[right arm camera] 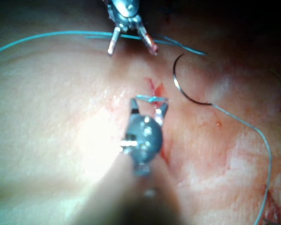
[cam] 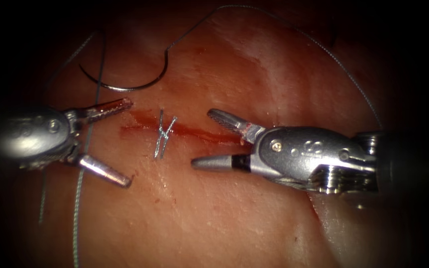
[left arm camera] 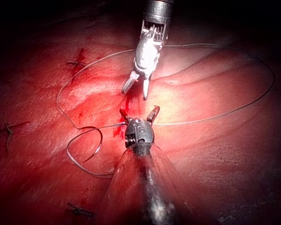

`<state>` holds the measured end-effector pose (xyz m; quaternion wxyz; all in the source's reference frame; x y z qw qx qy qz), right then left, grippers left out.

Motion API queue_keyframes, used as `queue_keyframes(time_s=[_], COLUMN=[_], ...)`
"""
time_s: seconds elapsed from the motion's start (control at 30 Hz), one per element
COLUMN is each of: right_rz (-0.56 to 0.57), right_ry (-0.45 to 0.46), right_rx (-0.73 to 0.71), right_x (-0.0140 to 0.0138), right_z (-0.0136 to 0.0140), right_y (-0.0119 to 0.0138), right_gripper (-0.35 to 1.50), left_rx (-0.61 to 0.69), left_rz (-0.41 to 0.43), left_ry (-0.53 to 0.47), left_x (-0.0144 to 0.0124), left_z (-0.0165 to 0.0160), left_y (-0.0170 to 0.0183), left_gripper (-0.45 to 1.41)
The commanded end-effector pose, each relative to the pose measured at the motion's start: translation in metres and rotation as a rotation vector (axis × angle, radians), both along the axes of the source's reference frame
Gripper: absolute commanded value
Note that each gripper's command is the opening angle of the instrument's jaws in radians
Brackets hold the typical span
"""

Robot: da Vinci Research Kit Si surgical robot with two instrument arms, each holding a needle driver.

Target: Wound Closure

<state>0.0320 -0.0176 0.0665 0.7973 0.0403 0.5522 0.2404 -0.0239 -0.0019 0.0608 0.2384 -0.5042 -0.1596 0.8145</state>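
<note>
The cut [cam: 189,131] runs across the tissue [cam: 214,213] as a red line, with one knotted stitch [cam: 162,135] and its short ends over it. The curved needle [cam: 125,89] lies loose on the tissue surface above the cut's left end, held by neither tool. Its thread [cam: 294,32] arcs away to the right. My left tool [cam: 126,143] is at the cut's left end, jaws wide open and holding nothing. My right tool [cam: 202,138] is right of the stitch, also open and holding nothing. The right wrist view shows the right tool [right arm camera: 150,105] at the stitch [right arm camera: 152,98] and the needle [right arm camera: 187,89].
A second strand of thread [cam: 78,198] runs down the left side past the left tool. In the left wrist view, both tools [left arm camera: 139,112] [left arm camera: 136,89] face each other, and older stitches [left arm camera: 77,63] [left arm camera: 79,211] mark the tissue. Red fluid stains the cut.
</note>
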Motion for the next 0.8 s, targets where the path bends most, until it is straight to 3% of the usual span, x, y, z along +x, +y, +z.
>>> queue_keyframes(time_s=[0.03,0.23,0.4,0.6,0.8], right_rz=[-0.002,-0.008,-0.011,-0.017,-0.019], right_ry=[0.003,0.0,0.0,-0.002,-0.004], right_rx=[0.001,0.005,0.011,0.016,0.017], right_x=[0.0005,-0.0004,-0.001,-0.0021,-0.0022], right_z=[0.0004,0.0002,-0.0002,-0.0006,-0.0006], right_y=[-0.0001,0.0001,0.0004,0.0006,0.0006], right_gripper=[1.31,1.3,1.3,1.28,1.28], left_rx=[0.017,0.089,0.13,0.13,0.113], left_rz=[-0.02,-0.046,-0.027,0.055,0.113], left_ry=[0.01,0.008,0.075,0.229,0.325], left_x=[-0.0005,-0.002,-0.0049,-0.0067,-0.0041], left_z=[0.0006,-0.0018,-0.0019,0.0026,0.0082], left_y=[0.0003,0.0045,0.0075,0.0095,0.0094], left_gripper=[0.63,0.59,0.39,0.22,0.24])
